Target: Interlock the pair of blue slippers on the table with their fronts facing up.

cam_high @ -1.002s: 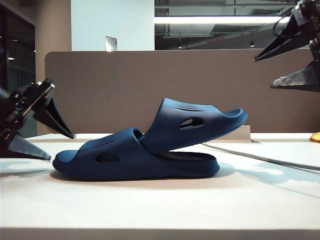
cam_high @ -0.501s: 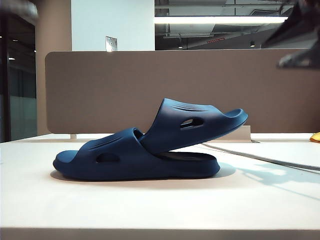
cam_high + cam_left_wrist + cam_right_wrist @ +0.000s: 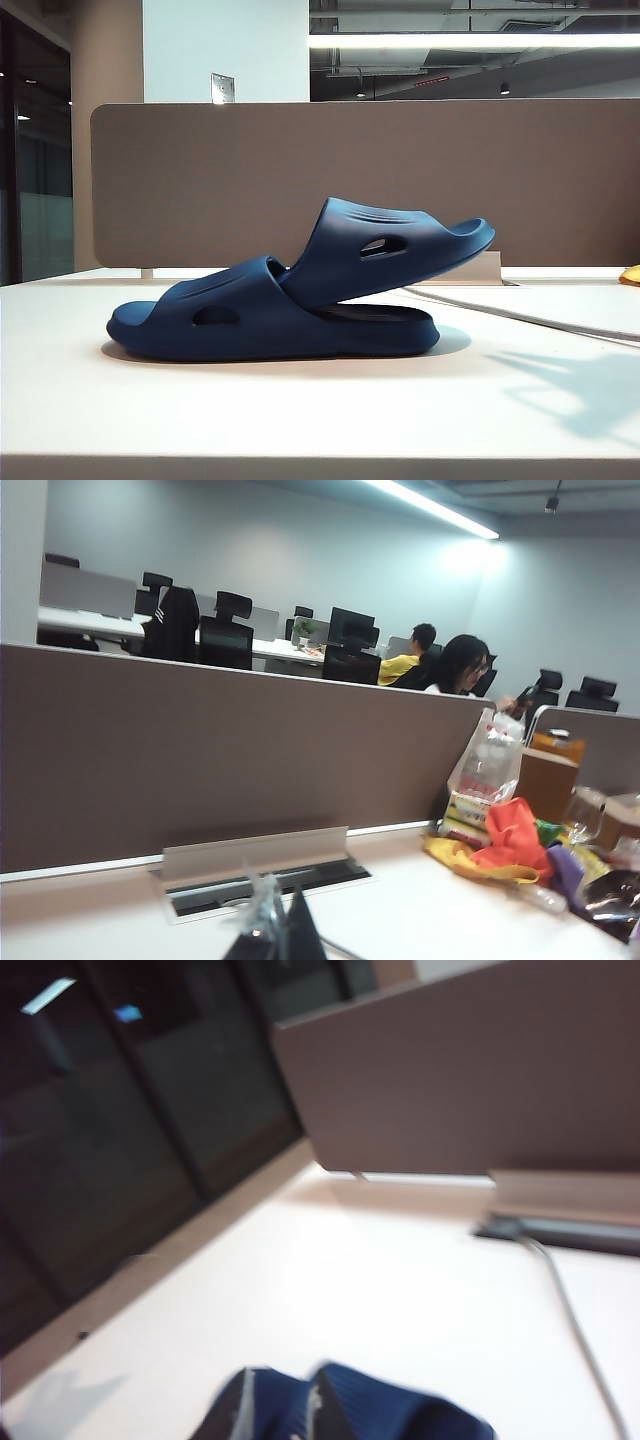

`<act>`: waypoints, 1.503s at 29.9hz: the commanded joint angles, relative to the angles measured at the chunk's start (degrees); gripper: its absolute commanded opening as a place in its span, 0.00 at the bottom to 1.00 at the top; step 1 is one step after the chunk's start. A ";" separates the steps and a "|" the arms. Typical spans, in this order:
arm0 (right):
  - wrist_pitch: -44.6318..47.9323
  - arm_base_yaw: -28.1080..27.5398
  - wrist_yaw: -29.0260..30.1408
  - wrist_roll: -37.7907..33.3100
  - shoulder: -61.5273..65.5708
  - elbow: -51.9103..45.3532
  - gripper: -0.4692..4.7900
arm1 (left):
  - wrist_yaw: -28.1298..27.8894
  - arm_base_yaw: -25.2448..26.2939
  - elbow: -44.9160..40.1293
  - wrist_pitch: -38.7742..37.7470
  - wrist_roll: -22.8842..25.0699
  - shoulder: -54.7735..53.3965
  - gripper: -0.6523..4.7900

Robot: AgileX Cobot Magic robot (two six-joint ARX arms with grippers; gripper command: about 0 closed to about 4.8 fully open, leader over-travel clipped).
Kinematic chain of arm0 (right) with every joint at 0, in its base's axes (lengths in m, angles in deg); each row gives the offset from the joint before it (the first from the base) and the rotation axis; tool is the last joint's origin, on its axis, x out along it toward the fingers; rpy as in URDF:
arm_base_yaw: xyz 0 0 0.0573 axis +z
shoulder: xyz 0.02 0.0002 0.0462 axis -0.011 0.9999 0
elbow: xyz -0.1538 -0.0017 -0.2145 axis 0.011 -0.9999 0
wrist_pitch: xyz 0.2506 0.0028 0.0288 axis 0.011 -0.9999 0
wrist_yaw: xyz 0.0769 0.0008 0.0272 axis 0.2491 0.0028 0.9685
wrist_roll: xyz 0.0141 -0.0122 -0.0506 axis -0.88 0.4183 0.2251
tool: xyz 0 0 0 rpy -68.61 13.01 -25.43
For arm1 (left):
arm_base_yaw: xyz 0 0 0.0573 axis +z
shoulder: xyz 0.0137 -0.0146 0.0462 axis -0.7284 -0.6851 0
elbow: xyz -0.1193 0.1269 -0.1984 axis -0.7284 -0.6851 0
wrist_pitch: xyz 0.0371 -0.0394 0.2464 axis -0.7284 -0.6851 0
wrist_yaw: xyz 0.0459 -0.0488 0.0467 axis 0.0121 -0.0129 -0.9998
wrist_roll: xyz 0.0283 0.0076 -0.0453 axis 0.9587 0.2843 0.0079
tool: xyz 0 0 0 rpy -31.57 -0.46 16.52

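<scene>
**Left gripper shut, slippers hooked together on the table**

The left gripper (image 3: 278,932) is up over the table (image 3: 300,420), well short of its back edge, and its two dark tips are pressed together with nothing between them. The right gripper is raised and only slightly open.

The pair of blue slippers (image 3: 300,300) sits about halfway between the left and right edges of the table. One slipper lies flat, sole down. The other has one end pushed in under the first one's strap and tilts up, so its far end hangs in the air toward the right edge. The right wrist view shows the slippers (image 3: 340,1410) as a blue blur.

A grey cable (image 3: 520,315) lies on the table to the right of the slippers. A brown panel (image 3: 200,180) stands along the back edge. A metal slot (image 3: 255,855) sits at its foot, and a pile of bright bags (image 3: 500,840) lies farther along.
</scene>
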 commanded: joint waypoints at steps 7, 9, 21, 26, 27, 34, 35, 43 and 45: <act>-16.26 0.11 -15.43 8.79 -15.96 0.15 0.20 | -11.47 -0.09 -3.28 -19.06 5.42 13.79 0.11; -19.76 0.11 -18.47 9.75 -19.41 0.09 0.19 | -11.23 -0.28 -6.51 -19.12 4.83 14.82 0.11; -23.26 0.09 -19.61 6.97 -31.54 -13.18 0.19 | -20.55 -6.36 -14.34 -19.28 5.20 18.84 0.11; -23.23 0.07 -29.73 2.36 -38.82 -18.10 0.08 | -24.57 -7.98 -18.01 -19.63 5.64 18.84 0.11; -23.50 0.09 -31.56 2.19 -38.66 -18.29 0.08 | -24.50 -8.02 -19.91 -19.45 5.40 18.97 0.11; -19.28 0.09 -36.89 2.32 -38.73 -23.32 0.08 | -28.48 -8.00 -25.20 -16.37 5.07 19.85 0.11; -18.19 0.11 -37.70 2.29 -38.73 -25.05 0.08 | -29.83 -8.00 -25.38 -16.37 5.14 19.85 0.11; -15.87 0.13 -43.58 2.25 -38.75 -28.94 0.08 | -33.31 -8.00 -29.57 -13.99 6.69 19.85 0.11; -16.28 0.13 -44.59 2.25 -38.75 -29.16 0.08 | -33.31 -8.00 -30.69 -13.81 5.29 19.82 0.11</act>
